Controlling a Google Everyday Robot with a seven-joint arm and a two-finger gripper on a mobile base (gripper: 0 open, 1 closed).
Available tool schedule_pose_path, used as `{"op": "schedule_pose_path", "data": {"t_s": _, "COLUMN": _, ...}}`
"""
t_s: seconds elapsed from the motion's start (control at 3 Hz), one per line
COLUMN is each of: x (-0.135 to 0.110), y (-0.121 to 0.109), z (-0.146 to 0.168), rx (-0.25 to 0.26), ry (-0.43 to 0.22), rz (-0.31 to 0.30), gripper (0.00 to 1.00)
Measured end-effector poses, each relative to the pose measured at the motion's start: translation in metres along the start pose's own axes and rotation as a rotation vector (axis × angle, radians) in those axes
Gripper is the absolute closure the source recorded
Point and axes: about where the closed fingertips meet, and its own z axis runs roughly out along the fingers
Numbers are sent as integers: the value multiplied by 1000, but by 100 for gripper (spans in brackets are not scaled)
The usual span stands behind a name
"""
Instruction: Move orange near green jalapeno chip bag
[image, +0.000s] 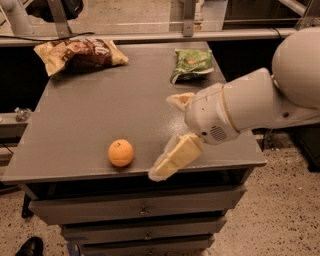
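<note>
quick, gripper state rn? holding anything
gripper: open, holding nothing, just right of the orange, not touching it

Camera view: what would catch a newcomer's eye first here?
The white arm reaches in from the right, its gripper open over the front edge of the table. The orange sits just left of it; the green jalapeno chip bag lies far right, a brown snack bag far left.

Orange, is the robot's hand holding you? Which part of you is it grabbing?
Nothing is held. The gripper hangs open near the table's front edge, just right of the orange, not touching it.
</note>
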Motion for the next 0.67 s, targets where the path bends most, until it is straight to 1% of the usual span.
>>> {"op": "schedule_pose_path", "data": {"t_s": 0.33, "x": 2, "y": 11, "z": 36, "rx": -24, "ry": -72, "rz": 2, "gripper": 0}}
{"op": "schedule_pose_path", "data": {"t_s": 0.67, "x": 11, "y": 8, "z": 62, "rx": -25, "ry": -109, "rz": 22, "gripper": 0}}
